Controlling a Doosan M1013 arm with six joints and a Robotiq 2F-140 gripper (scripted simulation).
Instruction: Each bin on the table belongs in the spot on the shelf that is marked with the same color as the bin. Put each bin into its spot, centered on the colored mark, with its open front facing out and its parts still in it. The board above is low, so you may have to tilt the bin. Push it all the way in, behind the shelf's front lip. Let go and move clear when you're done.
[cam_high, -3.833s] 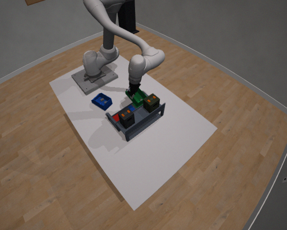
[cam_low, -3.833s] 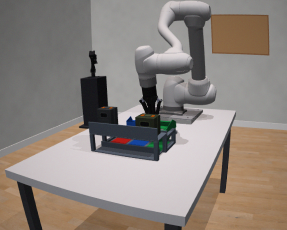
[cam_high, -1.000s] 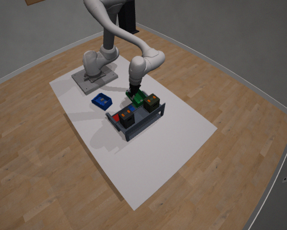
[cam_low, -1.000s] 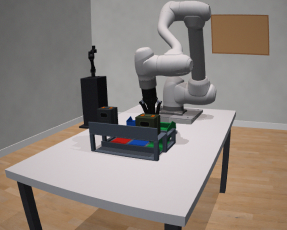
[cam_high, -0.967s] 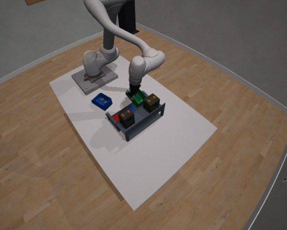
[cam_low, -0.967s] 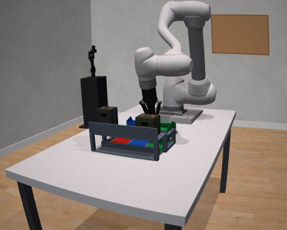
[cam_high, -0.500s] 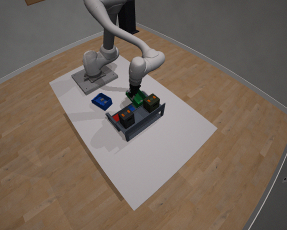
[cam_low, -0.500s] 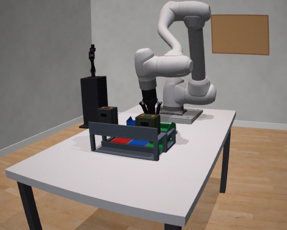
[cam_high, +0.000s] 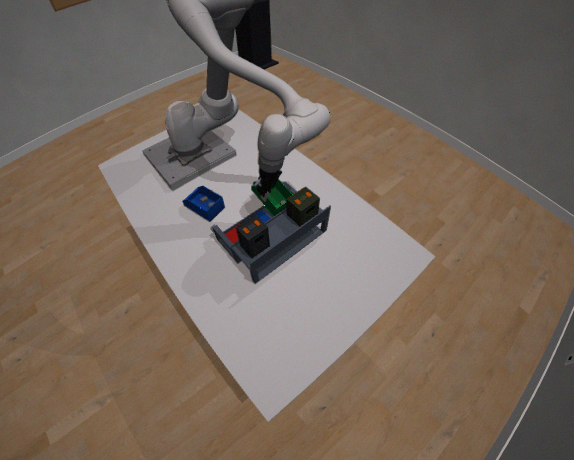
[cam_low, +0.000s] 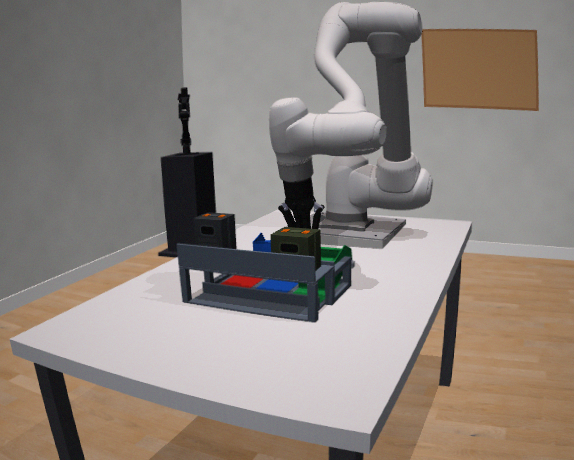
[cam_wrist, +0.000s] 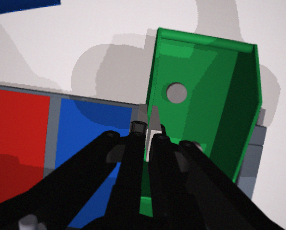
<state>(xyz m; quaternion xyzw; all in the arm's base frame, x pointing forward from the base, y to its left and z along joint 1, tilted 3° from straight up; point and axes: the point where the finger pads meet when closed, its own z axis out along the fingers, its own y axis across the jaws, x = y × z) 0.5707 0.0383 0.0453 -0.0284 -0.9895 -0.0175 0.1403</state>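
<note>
One green bin (cam_high: 283, 190) (cam_low: 336, 254) (cam_wrist: 200, 75), pinched

My gripper (cam_high: 265, 195) (cam_low: 302, 225) (cam_wrist: 146, 116) is narrow, nipping its side wall, at one end of one shelf (cam_high: 295, 244) (cam_low: 245, 262) (cam_wrist: 256, 136). I count two bins, one blue (cam_high: 194, 203) (cam_low: 260, 245) (cam_wrist: 30, 5), and two boxes (cam_high: 254, 239) (cam_low: 216, 231).

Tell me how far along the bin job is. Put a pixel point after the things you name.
No bin looks finished. In hand: the open green bin (cam_high: 285, 188) (cam_low: 334, 255) (cam_wrist: 210, 65), its side wall apparently pinched by the black gripper (cam_high: 265, 194) (cam_low: 302, 225) (cam_wrist: 146, 116), partly outside the grey shelf (cam_high: 285, 251) (cam_low: 245, 261). Left: seating it and releasing, then the open blue bin (cam_high: 197, 209) (cam_low: 261, 246) (cam_wrist: 30, 5) on the table; its blue mark (cam_high: 262, 216) (cam_low: 277, 285) (cam_wrist: 90, 125) is bare. I see no red bin.
</note>
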